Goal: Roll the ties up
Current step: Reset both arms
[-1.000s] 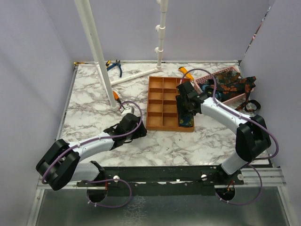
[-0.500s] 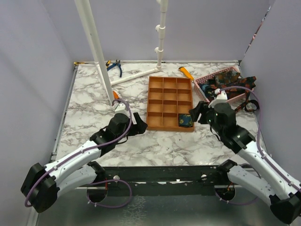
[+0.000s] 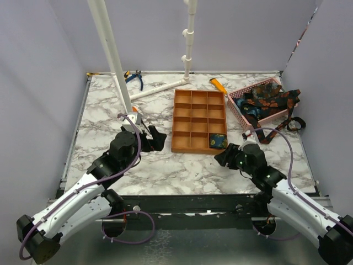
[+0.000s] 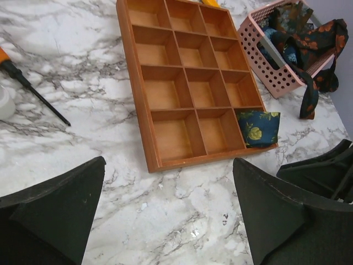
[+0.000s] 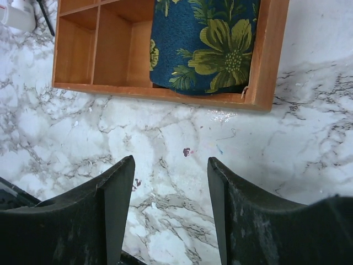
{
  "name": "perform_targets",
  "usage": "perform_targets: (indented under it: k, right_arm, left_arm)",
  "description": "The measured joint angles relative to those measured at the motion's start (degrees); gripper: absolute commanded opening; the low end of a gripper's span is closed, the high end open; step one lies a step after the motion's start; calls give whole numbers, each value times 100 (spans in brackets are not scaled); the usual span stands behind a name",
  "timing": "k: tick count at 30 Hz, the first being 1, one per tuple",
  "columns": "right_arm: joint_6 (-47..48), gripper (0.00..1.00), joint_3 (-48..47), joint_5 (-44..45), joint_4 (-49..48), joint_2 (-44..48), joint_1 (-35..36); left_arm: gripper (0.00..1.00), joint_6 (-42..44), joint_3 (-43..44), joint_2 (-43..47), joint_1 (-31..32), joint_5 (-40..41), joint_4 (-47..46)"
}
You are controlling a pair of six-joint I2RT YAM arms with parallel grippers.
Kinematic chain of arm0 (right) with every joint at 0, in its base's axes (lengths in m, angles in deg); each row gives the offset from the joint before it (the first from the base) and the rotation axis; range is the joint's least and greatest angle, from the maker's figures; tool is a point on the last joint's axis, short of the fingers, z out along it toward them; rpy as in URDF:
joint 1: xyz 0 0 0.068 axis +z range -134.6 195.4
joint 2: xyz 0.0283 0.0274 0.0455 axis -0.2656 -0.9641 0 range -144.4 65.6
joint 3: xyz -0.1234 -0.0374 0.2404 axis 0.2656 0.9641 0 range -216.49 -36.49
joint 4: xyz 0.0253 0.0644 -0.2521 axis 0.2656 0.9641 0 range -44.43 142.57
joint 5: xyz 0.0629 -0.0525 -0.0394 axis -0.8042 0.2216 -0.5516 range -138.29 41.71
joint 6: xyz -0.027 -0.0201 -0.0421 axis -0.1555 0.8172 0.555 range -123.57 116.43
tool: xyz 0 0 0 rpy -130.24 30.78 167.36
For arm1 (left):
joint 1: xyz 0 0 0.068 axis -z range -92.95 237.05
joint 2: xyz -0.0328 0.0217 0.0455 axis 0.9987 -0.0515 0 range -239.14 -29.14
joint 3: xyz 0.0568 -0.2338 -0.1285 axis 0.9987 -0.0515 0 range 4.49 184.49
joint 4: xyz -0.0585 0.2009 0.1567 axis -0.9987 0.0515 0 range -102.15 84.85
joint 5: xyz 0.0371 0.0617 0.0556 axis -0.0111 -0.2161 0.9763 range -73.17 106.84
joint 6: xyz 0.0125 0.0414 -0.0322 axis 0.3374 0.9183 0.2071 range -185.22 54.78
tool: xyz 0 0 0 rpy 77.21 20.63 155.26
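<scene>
One rolled tie [image 3: 219, 141] is sitting in the tray's [image 3: 174, 121] 5 o'clock compartment. The remaining ties [image 3: 267, 99] are lying in the basket [image 4: 262, 52] at 2 o'clock. My left tool [image 3: 151, 138] and right tool [image 3: 223, 156] are hovering with fingers apart, empty.

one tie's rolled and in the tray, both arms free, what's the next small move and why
Probably swing the open, empty right fingers toward the pink plastic basket: the dark floral ties heaped there are unrolled, while one blue rolled tie with yellow flowers already sits in the orange compartment tray's near-right cell.
</scene>
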Motion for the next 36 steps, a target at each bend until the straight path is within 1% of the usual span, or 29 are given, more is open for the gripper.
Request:
perform_targets:
  k: [2, 3, 4, 9, 16, 25, 28, 30, 33, 35, 36]
  right_arm:
    - [-94, 58, 52, -31, -184, -243, -2]
    - [-146, 57, 52, -35, -358, -529, -2]
    - [-151, 57, 52, -37, -396, -581, -2]
    - [-284, 56, 52, -9, -686, -1475, -2]
    - [-221, 55, 2, 306, -1248, -2166, 0]
    - [22, 53, -566, 387, -1705, -3176, 2]
    - [157, 52, -634, 315, -1703, -3193, 2]
    - [286, 54, -640, 195, -1650, -3005, 2]
    - [437, 58, -693, 153, -1270, -2184, 2]
    - [529, 61, -955, 295, -857, -1681, 2]
    - [570, 61, -1189, 389, -634, -1602, 2]
  left_arm:
    - [99, 201, 98, 125, 0, 57, 50]
    - [99, 297, 125, 184, 0, 81, 70]
    - [99, 376, 142, 232, 0, 111, 98]
    - [99, 614, 118, 398, 0, 269, 227]
    - [99, 640, -101, 627, 0, 378, 374]
    - [99, 640, -131, 719, 0, 479, 439]
    - [99, 640, -131, 743, 0, 479, 452]
    - [99, 640, -133, 772, 0, 481, 459]
    - [99, 640, -136, 802, 0, 485, 466]
    - [99, 640, -136, 791, 0, 487, 470]
    - [99, 638, -136, 769, 0, 490, 468]
